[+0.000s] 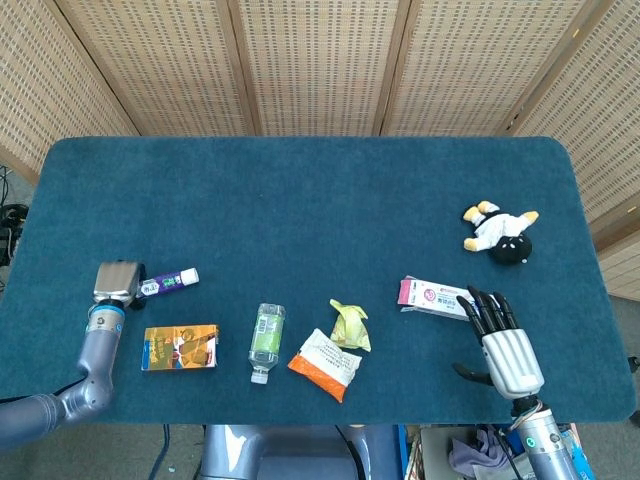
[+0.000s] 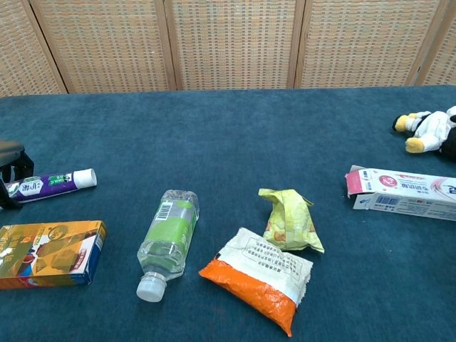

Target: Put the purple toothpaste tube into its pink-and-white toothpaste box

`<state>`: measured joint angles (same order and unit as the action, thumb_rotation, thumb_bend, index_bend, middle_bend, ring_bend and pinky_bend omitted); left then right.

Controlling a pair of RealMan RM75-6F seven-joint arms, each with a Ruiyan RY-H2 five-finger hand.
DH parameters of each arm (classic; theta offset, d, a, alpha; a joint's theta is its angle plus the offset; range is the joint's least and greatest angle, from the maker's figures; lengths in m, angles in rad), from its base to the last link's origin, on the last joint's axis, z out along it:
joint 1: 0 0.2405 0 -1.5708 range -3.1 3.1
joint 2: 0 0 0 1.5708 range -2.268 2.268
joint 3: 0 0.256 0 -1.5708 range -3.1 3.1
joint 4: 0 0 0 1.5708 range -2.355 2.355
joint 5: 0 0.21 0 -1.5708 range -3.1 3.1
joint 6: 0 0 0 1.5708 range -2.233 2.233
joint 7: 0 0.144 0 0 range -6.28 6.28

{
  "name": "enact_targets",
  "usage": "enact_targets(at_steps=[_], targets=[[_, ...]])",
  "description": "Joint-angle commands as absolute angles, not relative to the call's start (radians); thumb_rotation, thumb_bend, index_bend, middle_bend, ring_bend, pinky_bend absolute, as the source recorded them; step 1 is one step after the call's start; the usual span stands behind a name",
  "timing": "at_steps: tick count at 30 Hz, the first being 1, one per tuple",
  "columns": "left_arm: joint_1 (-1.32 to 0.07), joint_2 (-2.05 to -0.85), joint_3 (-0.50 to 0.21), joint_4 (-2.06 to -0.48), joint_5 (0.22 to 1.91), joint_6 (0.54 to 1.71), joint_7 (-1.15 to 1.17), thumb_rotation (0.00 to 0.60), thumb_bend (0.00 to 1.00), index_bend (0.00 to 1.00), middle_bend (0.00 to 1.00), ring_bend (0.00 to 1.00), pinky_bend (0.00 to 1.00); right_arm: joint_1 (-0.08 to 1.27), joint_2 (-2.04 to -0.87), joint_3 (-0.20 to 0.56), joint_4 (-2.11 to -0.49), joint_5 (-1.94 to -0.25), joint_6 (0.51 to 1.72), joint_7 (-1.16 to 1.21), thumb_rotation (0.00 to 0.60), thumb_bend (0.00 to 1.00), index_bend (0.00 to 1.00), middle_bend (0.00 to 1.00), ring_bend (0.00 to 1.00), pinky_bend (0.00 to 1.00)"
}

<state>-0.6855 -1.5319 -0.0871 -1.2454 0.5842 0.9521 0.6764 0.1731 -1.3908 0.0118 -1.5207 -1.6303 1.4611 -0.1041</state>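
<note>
The purple toothpaste tube (image 1: 165,282) (image 2: 50,184) lies flat at the left of the table, its white cap pointing right. My left hand (image 1: 115,282) (image 2: 11,160) hangs over the tube's tail end, fingers pointing down on either side of it; no firm grip shows. The pink-and-white toothpaste box (image 1: 430,295) (image 2: 402,192) lies on its side at the right, its open flap end facing left. My right hand (image 1: 500,340) hovers flat and spread just right of the box, fingertips at the box's near end. The chest view does not show this hand.
An orange-and-blue carton lies in front of the tube; between tube and box lie a clear bottle with a green label (image 1: 266,340), a yellow crumpled packet (image 1: 350,325) and an orange-and-white pouch (image 1: 325,363). A plush toy (image 1: 500,232) sits at the far right. Slatted panels stand behind the table.
</note>
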Motion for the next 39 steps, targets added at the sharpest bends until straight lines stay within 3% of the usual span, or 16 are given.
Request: enact_targets(at_steps=[1,9,27,39], targets=[[-0.678,-1.562,-0.092,-1.211,0.629,0.978,0.646,0.6,0.28,0.72,0.61,0.5,0.58,0.173,-1.39,0.013,-1.52,-1.629,1.461,-0.103,0.6,0.0,0.0,0.0,0.0,0.0],[-0.662,-1.573,-0.105,-1.185,0.804,1.059,0.552,0.6,0.31,0.78,0.67,0.55,0.62,0.174,-1.391,0.013,-1.518,-1.626,1.457,-0.102,0.6,0.0,0.0,0.0,0.0,0.0],[-0.629,-1.391,-0.165,-1.398,1.076,1.192,0.372,0.6,0.31,0.82,0.68,0.58,0.65,0.176,-1.392,0.013,-1.522,-1.633,1.459,-0.105,0.6,0.0,0.0,0.0,0.0,0.0],[-0.581,-1.328,-0.162,-1.47,1.227,1.267,0.228,0.6,0.31,0.82,0.68,0.58,0.65,0.195,-1.389,0.034,-1.536,-1.612,1.435,-0.088,0.6,0.0,0.0,0.0,0.0,0.0]])
